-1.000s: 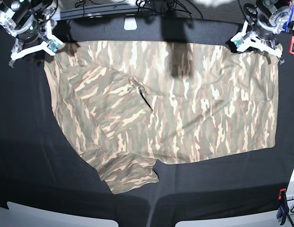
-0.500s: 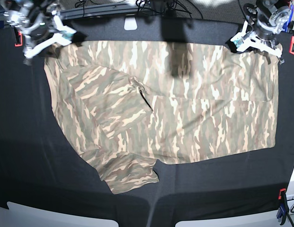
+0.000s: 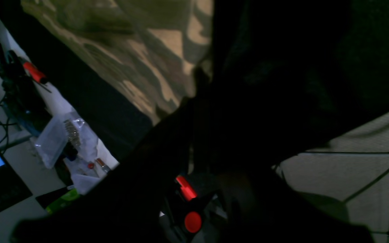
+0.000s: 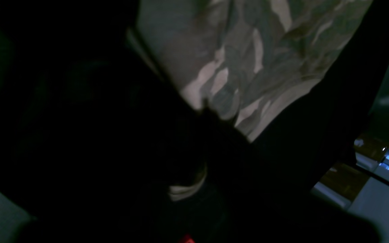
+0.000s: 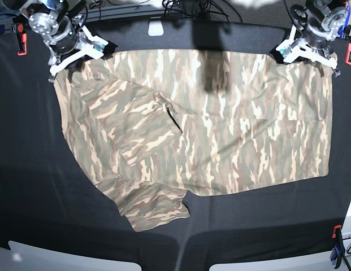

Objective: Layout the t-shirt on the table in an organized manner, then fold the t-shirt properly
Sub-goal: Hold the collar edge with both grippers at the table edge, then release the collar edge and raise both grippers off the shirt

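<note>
The camouflage t-shirt (image 5: 232, 124) lies spread across the black table (image 5: 34, 186), with its left part folded over itself and a flap (image 5: 155, 209) reaching toward the front edge. My right gripper (image 5: 76, 56) sits on the shirt's far left corner. In the right wrist view it (image 4: 204, 104) is dark and nearly shut, with a strip of shirt fabric (image 4: 248, 67) at its tips. My left gripper (image 5: 305, 53) rests on the far right corner. The left wrist view shows it (image 3: 199, 76) shut where the shirt's edge (image 3: 154, 50) meets its tips.
Red clamps (image 5: 20, 42) (image 5: 350, 53) hold the cloth at the far corners, another clamp (image 5: 336, 234) at the front right. A white object (image 5: 156, 27) lies behind the shirt. Beyond the table edge are a plastic box (image 3: 56, 141), cables and a red clamp handle (image 3: 186, 189).
My right arm came down onto the shirt's far left corner, and its jaws went from open to nearly shut. The left arm and the shirt stayed put.
</note>
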`<state>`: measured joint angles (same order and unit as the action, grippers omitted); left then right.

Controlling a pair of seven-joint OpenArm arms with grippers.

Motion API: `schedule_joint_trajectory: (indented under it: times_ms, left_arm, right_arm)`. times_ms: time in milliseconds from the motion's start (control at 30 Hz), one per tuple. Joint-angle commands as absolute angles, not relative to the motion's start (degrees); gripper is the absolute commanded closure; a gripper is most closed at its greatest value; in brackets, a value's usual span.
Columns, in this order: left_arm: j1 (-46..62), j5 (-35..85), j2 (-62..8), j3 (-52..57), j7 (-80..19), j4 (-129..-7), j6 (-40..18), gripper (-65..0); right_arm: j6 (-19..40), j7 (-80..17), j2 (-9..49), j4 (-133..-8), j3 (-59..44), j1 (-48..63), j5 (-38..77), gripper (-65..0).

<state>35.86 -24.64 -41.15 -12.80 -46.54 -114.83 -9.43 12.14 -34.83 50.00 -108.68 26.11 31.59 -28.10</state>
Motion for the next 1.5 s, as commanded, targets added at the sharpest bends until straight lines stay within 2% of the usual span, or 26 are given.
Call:
schedule_joint_trajectory:
  times_ms: [0,267,567,1000,1400,1433,1467]
  left_arm:
    - [36.0,-25.5,-41.9,-12.4,-46.4,-115.9,-8.7,0.0]
    - [36.1,-25.5,-41.9,-12.4,-47.7,-115.9,-8.7,0.0]
    - [37.2,-25.4,-41.9,-12.4,-48.2,-115.9,-8.7,0.0]
    - [41.5,-27.2,-41.9,-12.4,-48.6,-116.0,-8.7,0.0]
    - [41.5,-26.9,-41.9,-12.4,-48.4,-116.0,-8.7,0.0]
    - [41.5,-26.9,-41.9,-12.4,-48.4,-116.0,-8.7,-3.1]
    - [41.5,-26.7,-41.9,-12.4,-48.4,-116.0,-8.7,-9.1]
  right_arm:
    - [11.4,-34.9,51.0,-109.4,26.2,31.6,-28.8,0.0]
    - [11.4,-44.2,51.5,-110.3,28.1,33.0,-28.8,0.0]
    - [7.6,-50.7,58.9,-117.3,28.1,42.5,-30.6,0.0]
    - [6.7,-51.3,58.9,-117.4,28.1,42.9,-33.0,0.0]
    - [9.6,-51.5,58.9,-117.4,28.1,42.9,-30.5,0.0]
    - [10.1,-51.5,58.9,-117.4,28.1,42.9,-29.5,0.0]
    - [10.5,-51.5,58.9,-117.4,28.1,42.9,-28.6,0.0]
